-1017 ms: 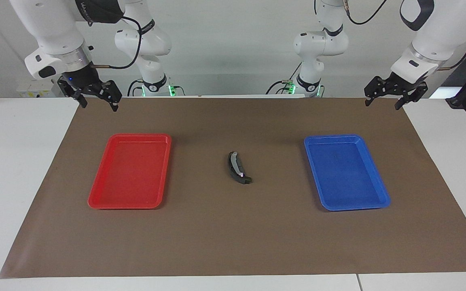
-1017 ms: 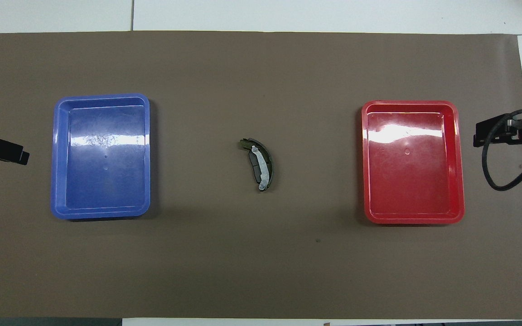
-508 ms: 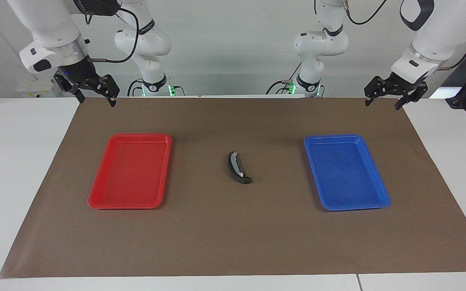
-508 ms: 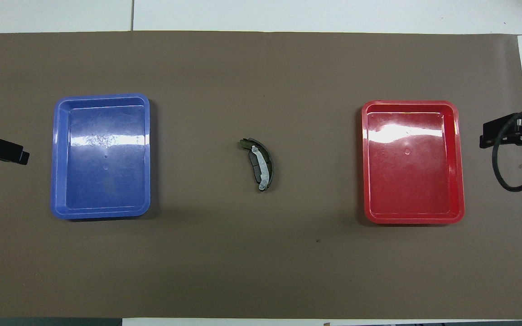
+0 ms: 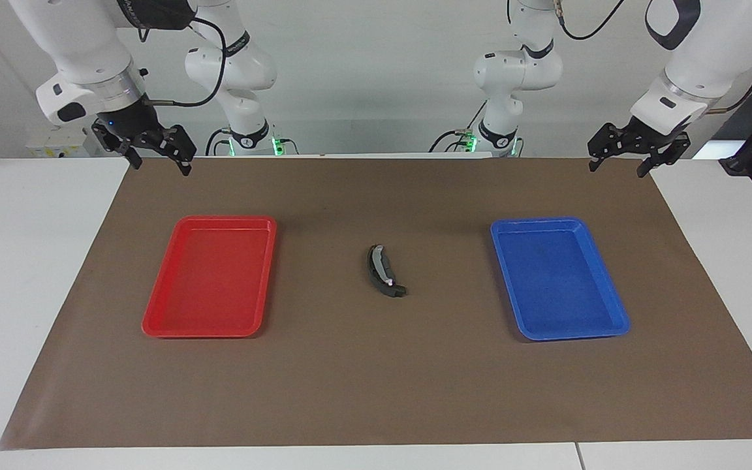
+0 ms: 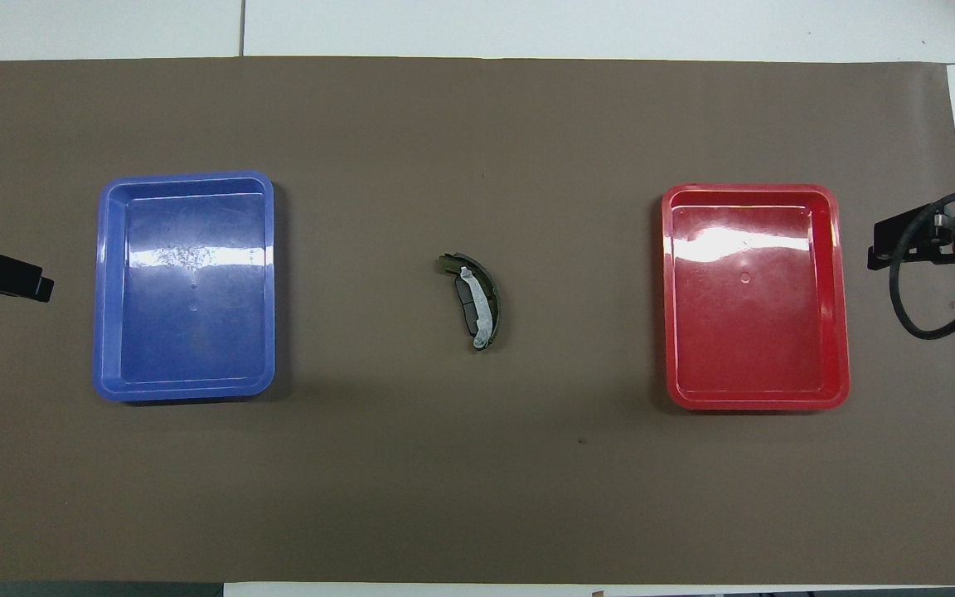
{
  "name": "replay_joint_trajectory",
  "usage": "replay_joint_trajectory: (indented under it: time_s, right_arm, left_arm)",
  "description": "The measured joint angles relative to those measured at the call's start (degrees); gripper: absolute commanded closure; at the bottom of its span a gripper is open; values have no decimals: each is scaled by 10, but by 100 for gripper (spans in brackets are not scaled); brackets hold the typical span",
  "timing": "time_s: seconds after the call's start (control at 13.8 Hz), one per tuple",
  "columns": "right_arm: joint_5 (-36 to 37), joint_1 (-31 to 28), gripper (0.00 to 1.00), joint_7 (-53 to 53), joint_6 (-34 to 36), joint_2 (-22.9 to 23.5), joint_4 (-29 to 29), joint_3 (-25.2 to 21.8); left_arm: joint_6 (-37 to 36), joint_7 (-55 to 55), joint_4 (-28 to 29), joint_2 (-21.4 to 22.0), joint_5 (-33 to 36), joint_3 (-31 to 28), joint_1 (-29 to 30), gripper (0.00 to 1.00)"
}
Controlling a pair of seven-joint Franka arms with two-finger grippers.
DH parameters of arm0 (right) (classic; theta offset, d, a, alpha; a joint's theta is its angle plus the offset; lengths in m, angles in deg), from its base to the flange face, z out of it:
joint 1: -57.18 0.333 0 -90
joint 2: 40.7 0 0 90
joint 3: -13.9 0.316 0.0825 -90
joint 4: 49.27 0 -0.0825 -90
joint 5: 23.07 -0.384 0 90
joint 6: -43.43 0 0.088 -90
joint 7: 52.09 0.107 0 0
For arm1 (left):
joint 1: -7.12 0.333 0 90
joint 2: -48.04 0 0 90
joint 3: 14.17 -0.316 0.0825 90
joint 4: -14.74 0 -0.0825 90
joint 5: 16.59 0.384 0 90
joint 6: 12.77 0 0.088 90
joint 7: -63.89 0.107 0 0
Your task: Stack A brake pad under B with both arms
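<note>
Right hand (image 5: 157,151) is seen released and empty, high over the counter's edge near the red tray (image 5: 211,276); over the last second it has been lifted a little, then lowered slightly again, drifting only slightly; left hand (image 5: 630,151) is held unchanged, released and empty, near the blue tray (image 5: 557,277), waiting. B (image 6: 487,292) is found midway between the trays on the brown mat (image 5: 376,391), unmoved, with the A brake pad (image 6: 467,305) touching its inner curve, its layering unclear; the stack is judged probably finished and the arms retired.
</note>
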Motion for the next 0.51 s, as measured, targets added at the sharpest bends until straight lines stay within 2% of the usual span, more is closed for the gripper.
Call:
replay_joint_trajectory:
  time_s: [0.51]
  right_arm:
    - [16, 6, 0, -19, 0, 0, 0, 5]
  left_arm:
    - [0, 0, 0, 0, 0, 0, 0, 0]
